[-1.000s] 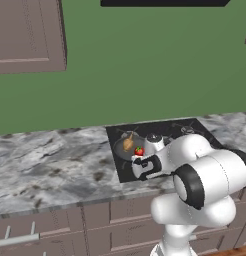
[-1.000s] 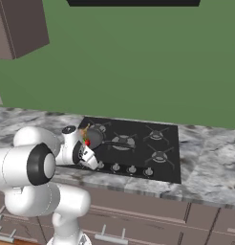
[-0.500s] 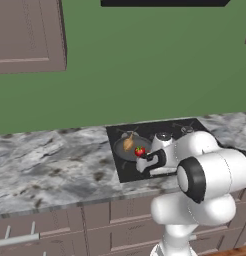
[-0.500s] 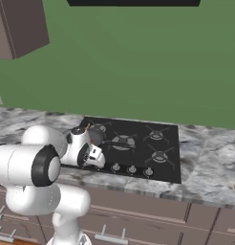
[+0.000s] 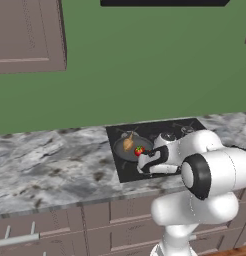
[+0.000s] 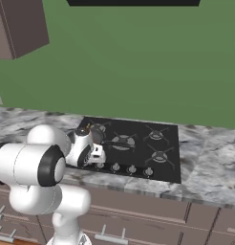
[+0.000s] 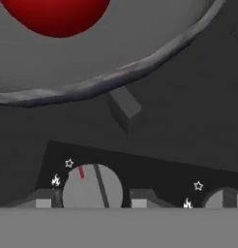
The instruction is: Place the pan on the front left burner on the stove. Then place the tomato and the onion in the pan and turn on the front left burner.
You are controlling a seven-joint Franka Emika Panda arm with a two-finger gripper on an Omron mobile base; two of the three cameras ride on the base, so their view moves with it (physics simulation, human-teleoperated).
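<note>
Fingers (image 7: 87, 203) straddle a silver knob (image 7: 92, 190), parted, just below pan (image 7: 140, 63) rim.

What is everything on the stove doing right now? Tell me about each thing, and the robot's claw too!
pan: sitting on the stove's front left burner, holding food.
tomato: inside the pan, near its rim.
onion: inside the pan, beside the tomato.
knob: right in front of the claw, its red mark nearer the star sign.
claw: fingertips on either side of the knob; a grip cannot be told.
stove: no flame seen.
</note>
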